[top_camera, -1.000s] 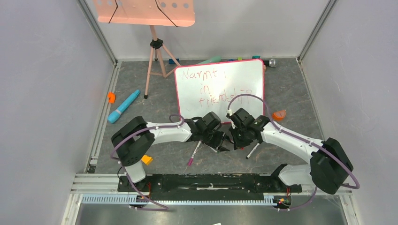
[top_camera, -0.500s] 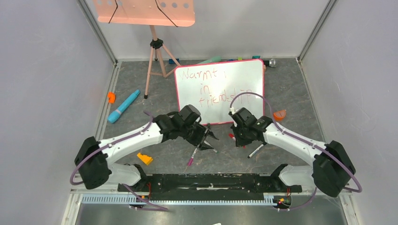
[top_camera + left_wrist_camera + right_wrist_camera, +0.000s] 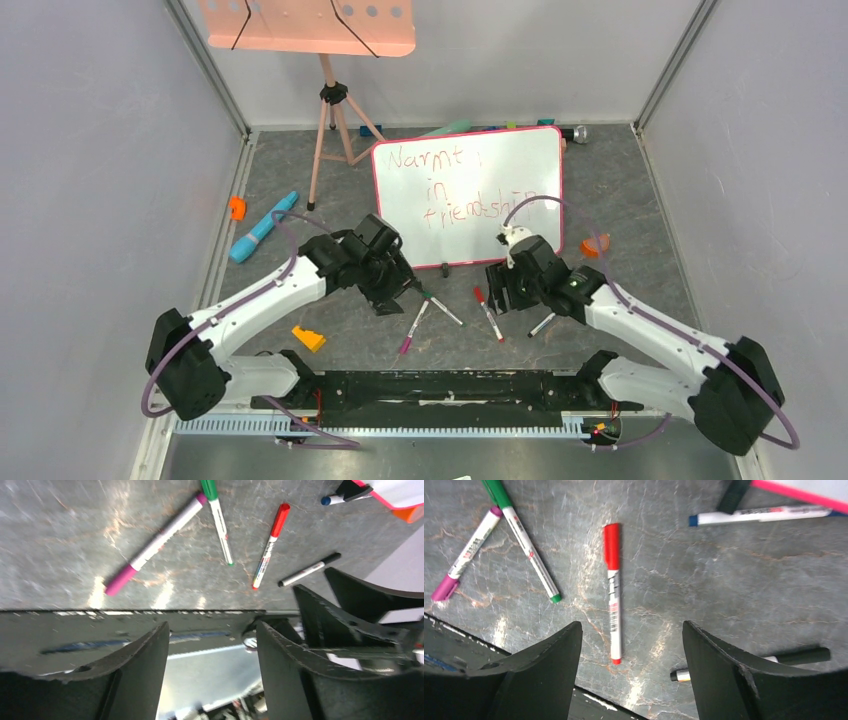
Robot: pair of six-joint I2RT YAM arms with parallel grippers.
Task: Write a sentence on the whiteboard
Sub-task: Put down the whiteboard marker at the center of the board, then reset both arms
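Observation:
The whiteboard (image 3: 520, 160), white with a pink-red rim, stands propped up at the back middle of the table. The sentence (image 3: 455, 190) is on it in thin red handwriting over three lines. A capped red marker (image 3: 489, 314) (image 3: 613, 590) lies loose on the table in front of the board. My right gripper (image 3: 503, 292) (image 3: 631, 625) hovers over this marker, open and empty. My left gripper (image 3: 395, 292) (image 3: 211, 627) is open and empty too, above the table left of the markers. The board's corner (image 3: 395, 490) and rim (image 3: 799, 492) show in both wrist views.
A green marker (image 3: 437, 306), a magenta marker (image 3: 412, 328) and a black marker (image 3: 541, 324) lie near the red one. A blue-capped marker (image 3: 764, 515) rests by the board's black clip foot (image 3: 734, 495). A pink tray on a tripod (image 3: 335, 110) stands back left, a blue pen (image 3: 262, 228) to the left.
The two grippers were together in front of the board. The left arm has drawn back to the left and opened wider. The right gripper opened and let the red marker drop onto the table.

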